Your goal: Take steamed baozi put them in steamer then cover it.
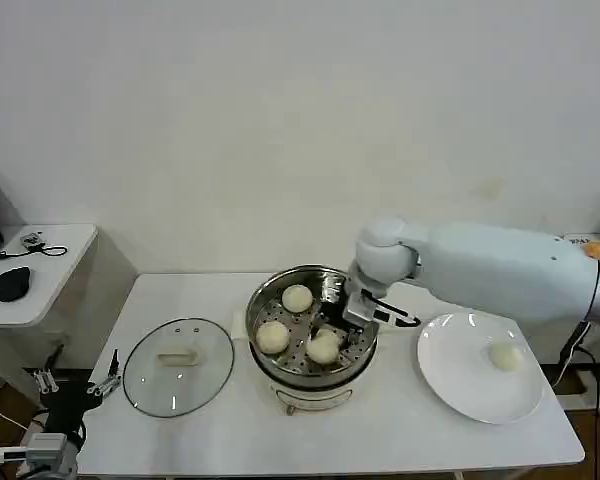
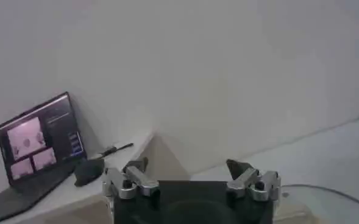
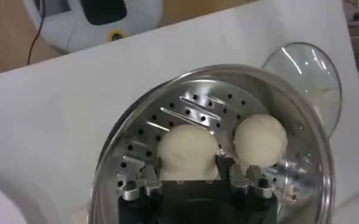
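Stainless-steel steamer [image 1: 310, 330] holds 3 baozi [image 1: 297, 298]; right gripper [image 3: 191, 176] inside it clasps 1 bun [image 3: 187, 152], left gripper [image 2: 191, 173] released.

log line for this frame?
right gripper: in steamer, around third baozi | plate: one baozi | cover: off, on table | left gripper: parked, open
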Controlling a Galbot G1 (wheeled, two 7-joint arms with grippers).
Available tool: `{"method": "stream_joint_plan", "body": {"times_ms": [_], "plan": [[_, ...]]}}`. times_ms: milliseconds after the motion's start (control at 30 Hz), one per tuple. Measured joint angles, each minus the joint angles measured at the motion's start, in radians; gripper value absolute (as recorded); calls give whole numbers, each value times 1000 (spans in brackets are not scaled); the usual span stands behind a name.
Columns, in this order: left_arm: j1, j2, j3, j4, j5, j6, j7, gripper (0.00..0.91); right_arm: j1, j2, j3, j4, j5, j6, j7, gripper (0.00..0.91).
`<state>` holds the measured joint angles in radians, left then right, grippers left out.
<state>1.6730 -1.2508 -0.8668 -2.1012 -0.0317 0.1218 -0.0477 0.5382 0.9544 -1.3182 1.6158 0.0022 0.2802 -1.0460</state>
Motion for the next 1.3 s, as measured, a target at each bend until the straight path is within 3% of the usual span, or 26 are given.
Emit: {"method": "stream_joint_plan", "body": {"times_ms": [333, 367, 400, 433, 967, 1300], "plan": [[-1, -6, 3, 3, 2, -1, -1, 907, -7, 7, -19, 4, -2, 3, -11, 635], [-1, -6, 3, 3, 2, -1, -1, 907, -7, 6, -19, 5, 0, 2, -11, 715], [-1, -6, 3, 3, 1, -1, -1, 907, -7, 5, -20, 6, 2, 2, -12, 856], [-1, -6, 3, 3, 1, -1, -1, 907, -6, 5, -20, 8, 2, 3, -14, 907], [-7, -6, 8, 7, 2, -2, -2, 907, 25, -10, -10, 7, 15, 17, -2, 907], [-18, 10, 16, 14, 0, -2, -1, 907, 62, -22, 41, -42, 53, -20, 28, 907]]}}
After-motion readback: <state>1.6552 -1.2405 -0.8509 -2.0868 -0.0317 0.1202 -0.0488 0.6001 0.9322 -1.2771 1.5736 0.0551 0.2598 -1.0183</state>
